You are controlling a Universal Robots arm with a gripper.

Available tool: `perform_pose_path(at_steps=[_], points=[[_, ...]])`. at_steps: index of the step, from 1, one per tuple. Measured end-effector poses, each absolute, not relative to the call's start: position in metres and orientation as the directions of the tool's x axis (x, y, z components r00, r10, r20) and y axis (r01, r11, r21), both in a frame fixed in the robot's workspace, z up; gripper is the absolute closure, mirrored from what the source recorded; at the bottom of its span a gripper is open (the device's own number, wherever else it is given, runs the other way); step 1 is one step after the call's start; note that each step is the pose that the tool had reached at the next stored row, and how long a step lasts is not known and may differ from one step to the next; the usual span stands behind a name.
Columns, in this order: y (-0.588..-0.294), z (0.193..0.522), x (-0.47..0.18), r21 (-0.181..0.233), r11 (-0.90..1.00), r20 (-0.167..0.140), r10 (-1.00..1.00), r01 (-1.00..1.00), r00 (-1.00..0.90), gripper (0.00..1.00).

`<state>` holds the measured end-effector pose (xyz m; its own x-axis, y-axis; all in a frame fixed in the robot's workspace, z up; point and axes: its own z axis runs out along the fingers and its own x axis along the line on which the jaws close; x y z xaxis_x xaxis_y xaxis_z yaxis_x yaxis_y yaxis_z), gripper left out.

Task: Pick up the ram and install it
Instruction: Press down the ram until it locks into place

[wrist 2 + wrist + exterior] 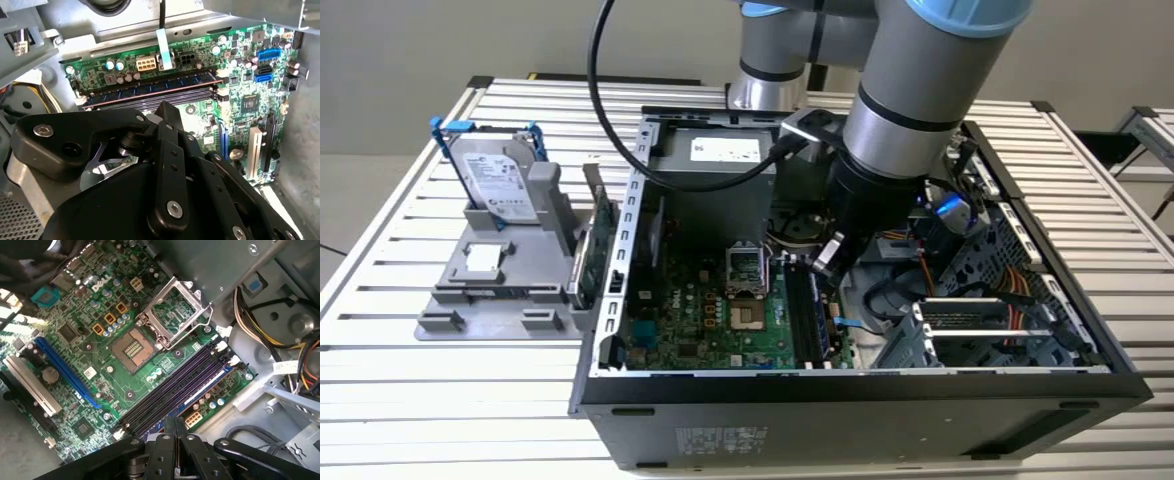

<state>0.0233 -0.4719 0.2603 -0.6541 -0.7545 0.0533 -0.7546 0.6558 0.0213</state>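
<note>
While claw (pixel 175 426) hovers shut, empty, ram (pixel 150 89) lies seated lengthwise in motherboard (pixel 100 365) slot.

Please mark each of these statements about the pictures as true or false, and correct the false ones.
1. The hard drive stands in the grey holder, outside the computer case. True.
2. The metal frame of the processor socket is closed flat. False: in the first wrist view the frame is swung open and the socket lies bare.
3. The gripper hangs over the hard drive. False: the gripper is inside the case, above the memory slots.
4. In the second wrist view the ram sits along a slot of the motherboard. True.
</note>
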Motion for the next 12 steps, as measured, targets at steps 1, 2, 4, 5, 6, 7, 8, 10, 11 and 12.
perform_pose_path(at_steps=[1, 2, 4, 5, 6, 7, 8, 10, 11, 12], points=[[-0.4718, 0.2603, 0.0233, 0.021, 0.648, 0.053, -0.761, -0.762, -0.646, 1.00], [-0.4716, 0.2603, 0.0233, 0.021, 0.641, 0.053, -0.767, -0.768, -0.639, 1.00], [-0.4713, 0.2603, 0.0233, 0.021, 0.628, 0.053, -0.778, -0.778, -0.626, 1.00], [-0.4712, 0.2603, 0.0233, 0.021, 0.621, 0.053, -0.783, -0.784, -0.619, 1.00], [-0.4711, 0.2603, 0.0233, 0.021, 0.614, 0.053, -0.789, -0.789, -0.613, 1.00], [-0.4710, 0.2603, 0.0233, 0.021, 0.607, 0.053, -0.794, -0.794, -0.606, 1.00], [-0.4708, 0.2603, 0.0233, 0.021, 0.600, 0.053, -0.799, -0.800, -0.599, 1.00], [-0.4704, 0.2602, 0.0233, 0.021, 0.587, 0.053, -0.809, -0.809, -0.586, 1.00], [-0.4702, 0.2603, 0.0234, 0.021, 0.582, 0.053, -0.813, -0.813, -0.580, 1.00], [-0.4700, 0.2602, 0.0234, 0.021, 0.576, 0.053, -0.817, -0.817, -0.574, 1.00]])
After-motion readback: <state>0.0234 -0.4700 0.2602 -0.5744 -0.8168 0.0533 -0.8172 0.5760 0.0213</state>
